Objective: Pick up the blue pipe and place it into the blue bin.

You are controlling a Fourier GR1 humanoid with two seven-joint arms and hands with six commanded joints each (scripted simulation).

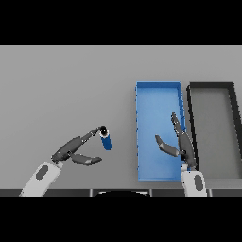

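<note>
The blue pipe (106, 139) is seen on the grey tabletop (61, 85), left of the blue bin (159, 90) and outside it. The left robot hand (75, 150) is stretched toward it, released, fingertips apparently touching its dark end. The right robot hand (179, 142) is held relaxed over the bin. A dark bin (212, 85) is set just beside the blue one.

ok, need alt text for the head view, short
The left robot hand reaches with straight fingers to the top of a short blue pipe standing on the grey table. The right robot hand hovers open over a blue bin, with a dark bin beside it.
</note>
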